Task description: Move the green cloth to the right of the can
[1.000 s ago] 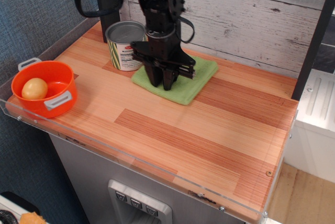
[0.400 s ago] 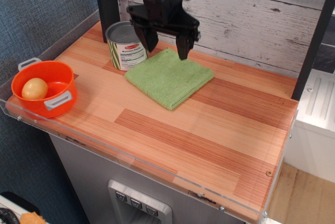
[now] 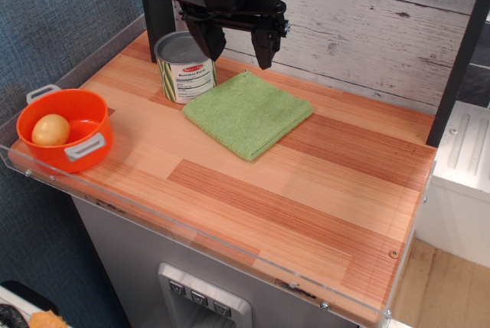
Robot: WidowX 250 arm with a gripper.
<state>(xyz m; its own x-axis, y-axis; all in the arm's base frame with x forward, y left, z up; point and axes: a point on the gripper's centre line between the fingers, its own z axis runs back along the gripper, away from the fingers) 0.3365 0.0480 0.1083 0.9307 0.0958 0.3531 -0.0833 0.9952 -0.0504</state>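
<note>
The green cloth (image 3: pixel 248 113) lies flat and folded on the wooden table, its left corner close beside the can (image 3: pixel 184 66). The can is a short silver tin with a white label bearing green stripes and a red banner, standing upright at the back left. My gripper (image 3: pixel 238 54) hangs in the air above the cloth's far edge, just right of the can. Its two black fingers are spread wide and hold nothing.
An orange bowl (image 3: pixel 76 117) with grey handles holds a yellowish egg-like ball (image 3: pixel 50 129) at the table's left front corner. A clear plastic rim (image 3: pixel 191 228) runs along the front edge. A whitewashed plank wall (image 3: pixel 367 29) stands behind.
My gripper was pressed down on the cloth a second ago. It has let go, opened and risen well above the cloth, which now lies slightly nearer the front and left.
</note>
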